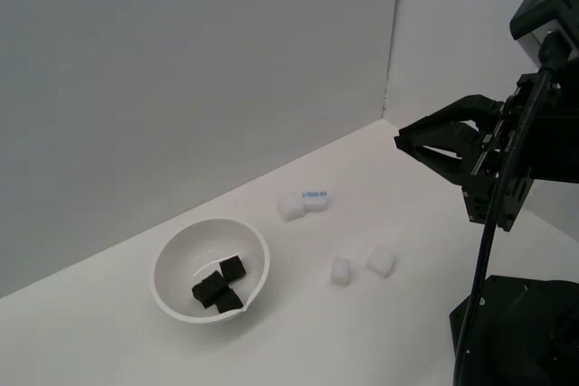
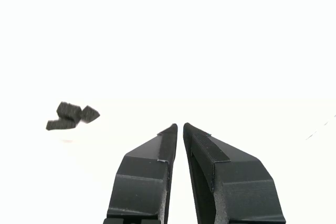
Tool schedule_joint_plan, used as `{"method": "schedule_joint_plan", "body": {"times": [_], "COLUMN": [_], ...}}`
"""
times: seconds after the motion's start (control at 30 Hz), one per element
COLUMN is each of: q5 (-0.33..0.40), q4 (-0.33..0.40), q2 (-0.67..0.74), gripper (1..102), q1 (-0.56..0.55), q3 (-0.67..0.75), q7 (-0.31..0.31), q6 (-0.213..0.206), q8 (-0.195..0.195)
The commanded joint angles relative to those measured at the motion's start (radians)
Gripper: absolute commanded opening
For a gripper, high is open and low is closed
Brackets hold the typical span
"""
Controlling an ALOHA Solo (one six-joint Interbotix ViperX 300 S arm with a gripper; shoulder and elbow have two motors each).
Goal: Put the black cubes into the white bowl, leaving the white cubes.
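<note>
We saw all three black cubes [image 1: 219,286] lying inside the white bowl [image 1: 177,258], well apart from our claw [image 2: 180,126], which hung nearly closed, gripping nothing.

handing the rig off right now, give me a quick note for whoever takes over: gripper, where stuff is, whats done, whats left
Gripper: raised at the exterior view's right, away from the objects, fingers nearly closed, nothing between them.
Black cubes: all three lie inside the white bowl, bunched together.
White cubes: four on the table outside the bowl. A pair sits behind the bowl, one plain and one with a blue label, touching. Two more lie to the exterior view's right of the bowl, slightly apart.
Done: sorting looks complete; no black cube shows on the table.
Left: nothing obvious beyond parking the arm.
</note>
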Motion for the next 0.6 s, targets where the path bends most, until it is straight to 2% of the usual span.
{"method": "schedule_joint_plan", "body": {"times": [0.0, 0.17, 0.57], "q5": [0.014, 0.049, 0.081], "q4": [0.012, 0.054, 0.087], "q2": [0.054, 0.17, 0.356], "gripper": [3, 3, 3], "q1": [-0.014, -0.012, -0.012], "q3": [0.06, 0.176, 0.359], "q7": [-0.012, -0.015, -0.014], "q6": [-0.014, -0.02, -0.017], "q8": [0.002, -0.002, -0.006]}}
